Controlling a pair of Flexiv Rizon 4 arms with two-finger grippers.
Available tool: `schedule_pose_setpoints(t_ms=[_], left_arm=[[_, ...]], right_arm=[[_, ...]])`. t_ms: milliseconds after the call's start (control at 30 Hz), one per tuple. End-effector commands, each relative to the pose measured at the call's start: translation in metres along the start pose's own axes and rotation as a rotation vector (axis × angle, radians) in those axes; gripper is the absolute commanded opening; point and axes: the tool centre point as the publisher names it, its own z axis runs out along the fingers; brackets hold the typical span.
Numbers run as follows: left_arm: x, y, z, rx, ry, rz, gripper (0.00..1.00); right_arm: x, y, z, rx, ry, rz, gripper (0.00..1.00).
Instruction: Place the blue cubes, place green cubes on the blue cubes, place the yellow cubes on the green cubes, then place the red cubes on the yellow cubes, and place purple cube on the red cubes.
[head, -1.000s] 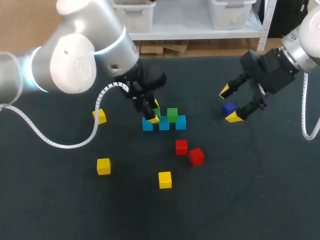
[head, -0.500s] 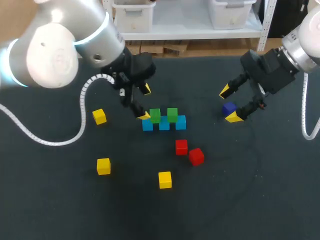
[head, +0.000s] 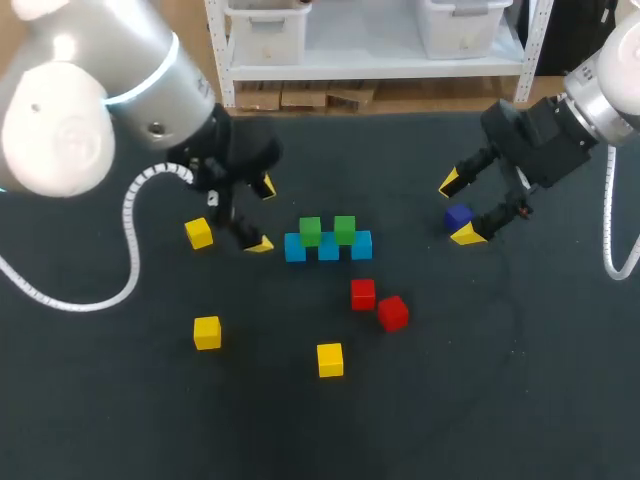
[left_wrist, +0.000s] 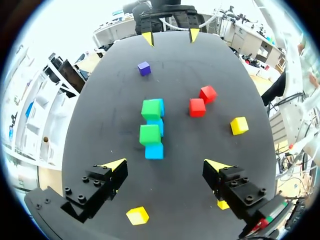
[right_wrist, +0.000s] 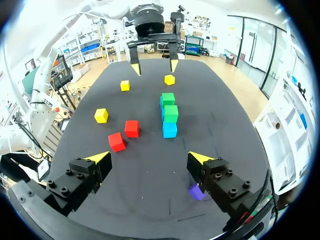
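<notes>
Left pincer (head: 264, 215) and right pincer (head: 457, 207) are both seen spread, with nothing pinched.

From the head view, the left pincer is held over the table (head: 520, 390). It sits between one of the yellow cubes (head: 199, 233) and the row of three blue cubes (head: 328, 247), with one tip just beside the row's end. Two green cubes (head: 310, 232) are set on the row, each bridging a seam between two blue cubes. Two more yellow cubes lie loose on the robot's side. The red cubes (head: 363, 293) lie close together, just off the row on that same side. The right pincer is held well apart from the stack. The purple cube (head: 459, 217) lies on the table between its fingers, closer to one tip.

From the left wrist view, the stack is seen straight ahead of the spread fingers. One yellow cube is seen under the pincer and another is half hidden behind one finger.

From the right wrist view, the purple cube is seen low beside one finger and partly covered by it, not centred in the gap.

Trouble is judged likeliest at the stack. The green cubes rest only on seams, so a wide finger brushed against the row's end could shift a blue cube and tip them. If the right pincer were closed where it stands, the off-centre purple cube could be pushed aside rather than gripped.
</notes>
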Motion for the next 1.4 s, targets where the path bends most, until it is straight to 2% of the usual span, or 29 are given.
schedule_pose_setpoints(t_ms=[33, 200, 333, 633, 867, 1400], left_arm=[[0.013, -0.014, -0.009, -0.012, 0.005, 0.000, 1.00], [0.029, -0.033, -0.017, -0.011, 0.020, -0.009, 1.00], [0.043, -0.056, -0.021, -0.029, 0.035, -0.020, 1.00], [0.075, -0.103, -0.018, 0.000, 0.071, -0.087, 1.00], [0.085, -0.113, -0.009, 0.017, 0.079, -0.110, 1.00], [0.086, -0.126, 0.017, 0.081, 0.087, -0.093, 1.00]], right_arm=[[0.000, -0.001, 0.000, -0.002, -0.002, -0.001, 1.00], [0.000, -0.001, 0.000, -0.002, -0.002, -0.001, 1.00], [0.000, -0.001, 0.000, -0.002, -0.002, -0.001, 1.00], [0.000, -0.001, 0.000, -0.002, -0.002, -0.001, 1.00], [0.000, -0.001, 0.000, -0.002, -0.002, -0.001, 1.00], [0.000, -0.001, 0.000, -0.002, -0.002, -0.001, 1.00]])
